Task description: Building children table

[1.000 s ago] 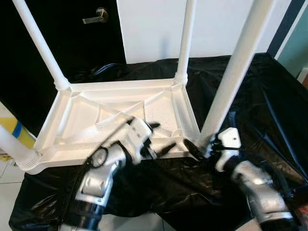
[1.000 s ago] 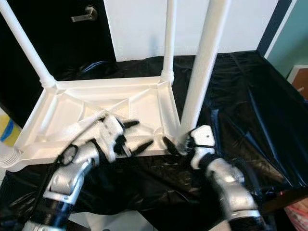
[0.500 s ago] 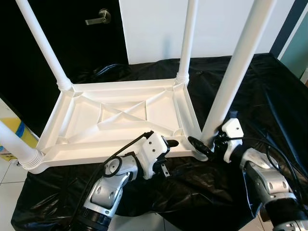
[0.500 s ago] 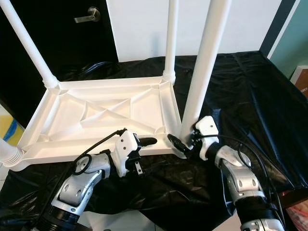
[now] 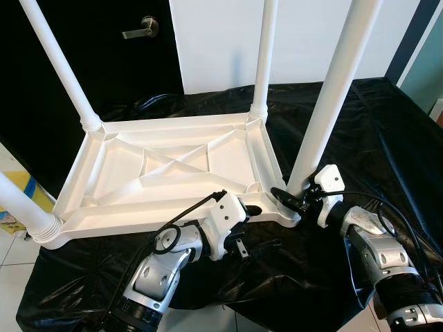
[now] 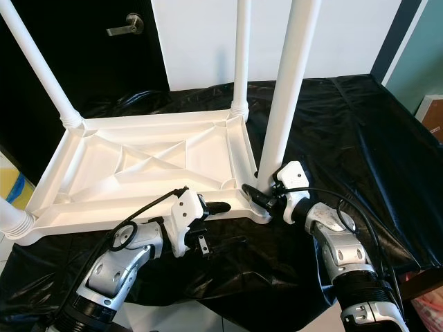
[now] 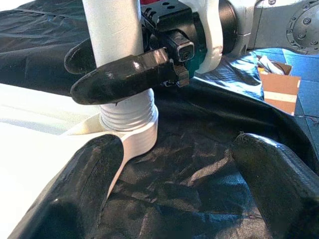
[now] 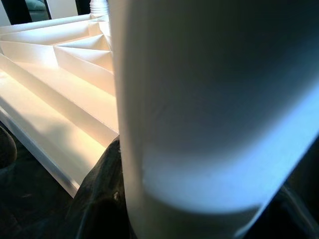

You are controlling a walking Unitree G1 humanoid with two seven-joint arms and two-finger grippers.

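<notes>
A white plastic tabletop (image 5: pixel 173 162) lies upside down on a black sheet, its legs pointing up. My right gripper (image 5: pixel 289 198) is shut on the base of the near right leg (image 5: pixel 332 90), where it enters the corner socket. In the left wrist view one black finger (image 7: pixel 124 74) crosses the front of that leg (image 7: pixel 112 30), and the other shows behind it. My left gripper (image 5: pixel 246 227) hovers open at the tabletop's front edge, just left of that corner, with only the sheet between its fingers (image 7: pixel 271 179). The right wrist view shows the leg (image 8: pixel 199 99) very close.
Three more legs stand up: far left (image 5: pixel 59 66), far right (image 5: pixel 263 55) and near left (image 5: pixel 21 204). The black sheet (image 5: pixel 374 138) spreads to the right. A dark door with a handle (image 5: pixel 142 26) is behind. A cardboard box (image 6: pixel 432 114) sits at far right.
My left gripper has pulled back from over the tabletop's front rim to just in front of it. The right gripper has stayed at the base of the near right leg.
</notes>
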